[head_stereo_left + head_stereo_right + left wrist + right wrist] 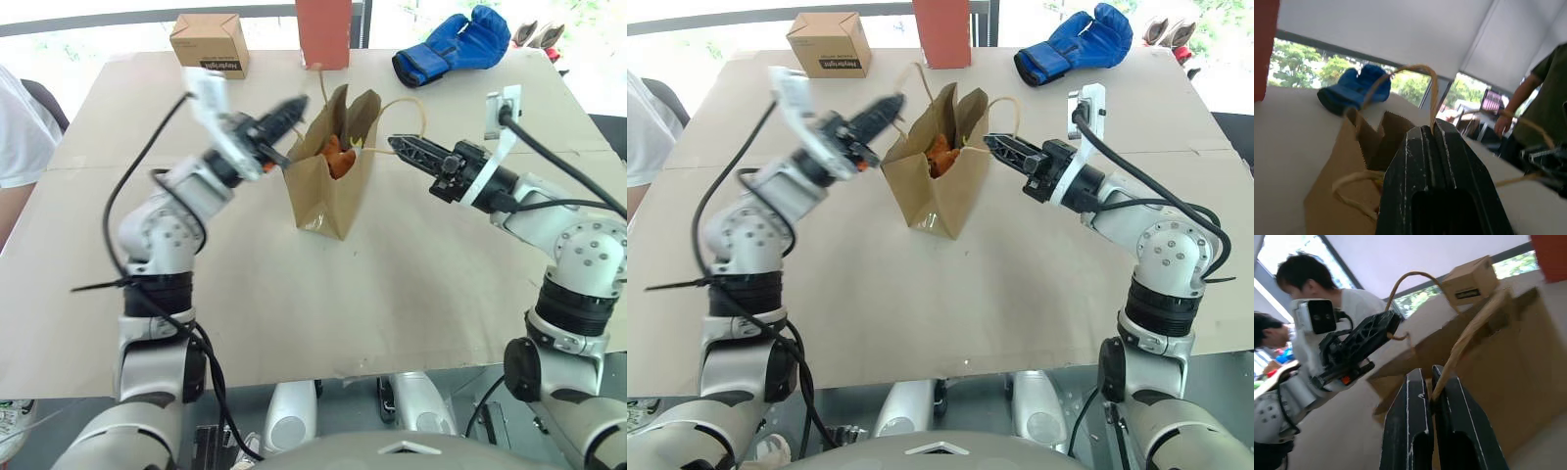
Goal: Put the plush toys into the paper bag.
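Observation:
The brown paper bag (328,191) stands open-mouthed in the middle of the table (294,294). An orange-brown plush toy (338,157) shows inside its mouth, with a small white bit beside it. My left gripper (297,106) is at the bag's left rim, shut on one twisted handle (1425,73) that loops up from between its fingers. From the other side, my right gripper (395,144) is shut on the other handle (1469,333). In the right wrist view the left gripper (1393,323) is seen pinching its handle's end.
At the table's far edge are a small cardboard box (209,44), a red upright object (323,31) and a blue boxing glove (453,44). A person in white (15,127) sits at the left edge. Another person (1542,98) stands beyond the table.

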Controlling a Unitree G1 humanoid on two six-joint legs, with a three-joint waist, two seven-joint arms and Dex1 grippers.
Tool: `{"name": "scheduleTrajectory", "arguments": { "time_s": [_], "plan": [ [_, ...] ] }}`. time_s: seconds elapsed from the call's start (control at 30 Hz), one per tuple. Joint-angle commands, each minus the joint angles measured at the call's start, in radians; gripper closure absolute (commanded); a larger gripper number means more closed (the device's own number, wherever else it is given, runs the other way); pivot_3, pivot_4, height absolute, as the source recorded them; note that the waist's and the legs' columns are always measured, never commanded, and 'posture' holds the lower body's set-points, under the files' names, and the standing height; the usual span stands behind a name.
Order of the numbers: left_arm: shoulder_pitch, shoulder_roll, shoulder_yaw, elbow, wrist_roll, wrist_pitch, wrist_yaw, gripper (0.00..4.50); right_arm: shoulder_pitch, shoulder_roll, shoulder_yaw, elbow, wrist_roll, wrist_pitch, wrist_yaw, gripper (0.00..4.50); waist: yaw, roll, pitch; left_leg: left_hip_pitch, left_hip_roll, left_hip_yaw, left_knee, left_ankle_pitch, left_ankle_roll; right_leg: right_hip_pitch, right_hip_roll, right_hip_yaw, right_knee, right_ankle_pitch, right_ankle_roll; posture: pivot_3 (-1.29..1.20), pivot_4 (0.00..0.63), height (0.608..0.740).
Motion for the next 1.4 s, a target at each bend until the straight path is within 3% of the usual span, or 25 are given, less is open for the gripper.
{"name": "scheduleTrajectory", "arguments": {
  "time_s": [0.03, 0.1, 0.2, 0.37, 0.5, 0.67, 0.77, 1.03, 1.13, 1.33, 1.4],
  "plan": [
    [0.001, 0.039, 0.047, -0.015, -0.008, 0.006, -0.094, 4.16, 0.001, -0.038, -0.021, -0.052, 0.007, -0.058, 0.026, 3.67, -0.003, 0.0, 0.0, 0.0, 0.0, 0.0, -0.001, 0.0, 0.0, 0.0, 0.0, 0.0, 0.0, 0.0, 0.0, 0.0, 0.15, 0.74],
    [0.013, 0.061, 0.074, -0.014, 0.006, -0.011, -0.119, 3.51, 0.029, -0.069, -0.041, -0.085, 0.034, -0.045, 0.027, 2.83, -0.004, 0.0, 0.0, 0.0, 0.001, 0.0, -0.002, 0.0, 0.0, -0.001, 0.001, 0.0, -0.001, 0.0, 0.0, 0.0, 0.15, 0.74],
    [0.064, 0.122, 0.137, -0.05, -0.045, 0.04, -0.181, 2.14, 0.124, -0.18, -0.017, -0.169, 0.041, -0.024, 0.103, 1.36, 0.002, 0.0, 0.0, 0.0, 0.001, 0.0, -0.005, 0.0, 0.0, 0.0, 0.001, -0.001, -0.002, 0.0, 0.0, 0.0, 0.15, 0.74],
    [0.189, 0.239, 0.207, -0.135, -0.097, 0.113, -0.289, 0.08, 0.218, -0.269, 0.054, -0.25, 0.001, -0.067, 0.179, 1.35, -0.004, 0.0, 0.0, 0.001, 0.001, 0.001, -0.008, 0.0, 0.0, 0.0, 0.0, 0.001, -0.004, 0.0, 0.0, 0.0, 0.15, 0.74],
    [0.3, 0.234, 0.169, -0.182, -0.013, 0.053, -0.307, 0.03, 0.171, -0.211, 0.266, -0.152, -0.228, -0.23, 0.174, 1.35, -0.003, 0.0, 0.0, 0.004, 0.001, 0.0, -0.007, 0.0, 0.0, 0.0, 0.0, 0.0, -0.004, -0.002, -0.002, 0.0, 0.15, 0.74],
    [0.333, 0.158, 0.064, -0.248, 0.085, 0.032, -0.227, 0.0, 0.052, -0.098, 0.483, 0.06, -0.46, -0.431, 0.219, 3.26, 0.008, 0.0, 0.0, 0.002, 0.001, 0.0, -0.002, 0.0, 0.0, 0.0, 0.0, 0.002, -0.002, -0.002, -0.004, 0.0, 0.15, 0.74],
    [0.339, 0.102, 0.029, -0.273, 0.123, 0.013, -0.181, 0.0, -0.011, -0.013, 0.529, 0.183, -0.518, -0.525, 0.252, 4.42, 0.009, 0.0, 0.0, 0.0, 0.0, 0.001, 0.0, 0.0, 0.0, 0.0, 0.0, 0.002, -0.003, 0.0, 0.0, 0.0, 0.15, 0.74],
    [0.325, 0.03, 0.009, -0.295, 0.204, -0.018, -0.092, 0.0, -0.007, 0.093, 0.532, 0.332, -0.579, -0.645, 0.334, 4.47, 0.006, 0.0, 0.0, 0.0, 0.0, -0.001, 0.0, 0.0, 0.0, 0.0, 0.001, 0.001, 0.0, 0.0, 0.0, 0.0, 0.15, 0.74],
    [0.3, -0.05, 0.001, -0.264, 0.296, -0.034, 0.076, 0.0, 0.018, 0.106, 0.528, 0.372, -0.599, -0.668, 0.346, 4.47, 0.01, 0.0, 0.0, 0.001, 0.0, -0.001, 0.0, 0.0, 0.0, 0.0, 0.001, 0.001, 0.0, 0.0, 0.0, 0.0, 0.15, 0.74],
    [0.273, -0.163, -0.053, -0.227, 0.431, -0.081, 0.216, 0.0, 0.041, 0.124, 0.515, 0.411, -0.627, -0.686, 0.349, 4.47, 0.008, 0.0, 0.0, 0.001, 0.0, -0.001, 0.001, 0.0, 0.0, 0.001, 0.001, 0.001, 0.001, 0.0, 0.0, 0.0, 0.15, 0.74],
    [0.258, -0.189, -0.039, -0.202, 0.432, -0.104, 0.225, 0.6, 0.048, 0.124, 0.512, 0.405, -0.631, -0.687, 0.347, 4.5, 0.006, 0.0, 0.0, 0.001, 0.0, -0.001, 0.001, 0.0, 0.0, 0.001, 0.001, 0.002, 0.001, 0.0, 0.0, 0.0, 0.15, 0.74]
  ]
}}
